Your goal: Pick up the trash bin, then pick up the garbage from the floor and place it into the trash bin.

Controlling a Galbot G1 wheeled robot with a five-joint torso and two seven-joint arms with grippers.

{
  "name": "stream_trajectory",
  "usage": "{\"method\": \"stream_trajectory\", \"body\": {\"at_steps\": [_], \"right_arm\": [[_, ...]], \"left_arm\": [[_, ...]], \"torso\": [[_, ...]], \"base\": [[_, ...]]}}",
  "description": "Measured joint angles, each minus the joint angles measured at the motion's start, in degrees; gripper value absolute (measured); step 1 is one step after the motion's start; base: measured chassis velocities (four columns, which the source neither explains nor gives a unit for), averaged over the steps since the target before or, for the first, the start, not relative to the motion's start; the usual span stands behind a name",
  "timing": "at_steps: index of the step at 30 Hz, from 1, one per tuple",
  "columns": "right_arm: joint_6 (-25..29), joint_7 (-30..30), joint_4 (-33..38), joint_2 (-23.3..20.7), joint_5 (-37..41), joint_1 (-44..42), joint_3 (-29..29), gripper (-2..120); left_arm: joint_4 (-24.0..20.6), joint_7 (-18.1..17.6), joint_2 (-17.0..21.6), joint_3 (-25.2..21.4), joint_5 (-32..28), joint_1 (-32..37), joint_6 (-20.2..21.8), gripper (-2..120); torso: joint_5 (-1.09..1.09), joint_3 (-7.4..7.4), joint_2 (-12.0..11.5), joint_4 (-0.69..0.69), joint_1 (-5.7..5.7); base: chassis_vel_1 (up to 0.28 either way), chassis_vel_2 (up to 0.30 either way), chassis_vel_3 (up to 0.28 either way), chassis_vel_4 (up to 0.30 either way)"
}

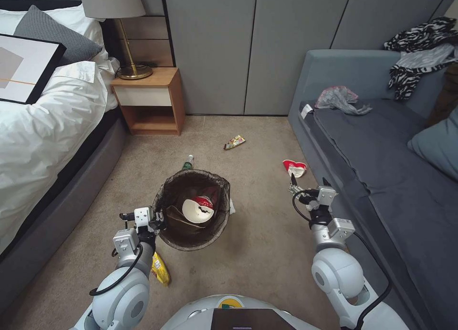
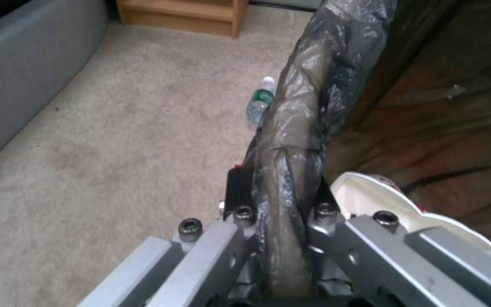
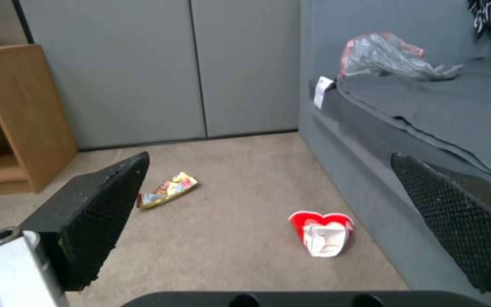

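At lower left of the head view, the left gripper [image 1: 153, 221] has its jaws clamped on the lined rim of the trash bin [image 1: 193, 210], which sits at centre and holds a paper cup [image 1: 199, 208]. At centre right, the right gripper [image 1: 307, 183] hangs with jaws spread wide just short of a flattened red cup [image 1: 295, 167] on the carpet [image 1: 257, 244]. The garbage-collecting step seems in hand; next calls for lowering onto that cup.

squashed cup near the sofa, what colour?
Red and white; the squashed cup shows best in the right wrist view.
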Motion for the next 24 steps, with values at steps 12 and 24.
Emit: {"method": "stream_trajectory", "body": {"at_steps": [12,24], "right_arm": [[-0.04,0.2,-0.41,0.58,-0.03,0.41,-0.21,100],[1.03,0.78,-0.88,0.64,-0.51,1.11,-0.61,100]], "left_arm": [[0.19,-0.24,-0.13,-0.66,0.26,0.17,-0.18,0],[0.39,-0.64,-0.32,-1.0,0.66,0.17,-0.46,0]], "torso": [[0.02,-0.01,0.0,0.0,0.0],[0.01,0.0,0.0,0.0,0.0]], "base": [[-0.09,0.093,0.092,-0.099],[-0.094,0.092,0.089,-0.099]]}}
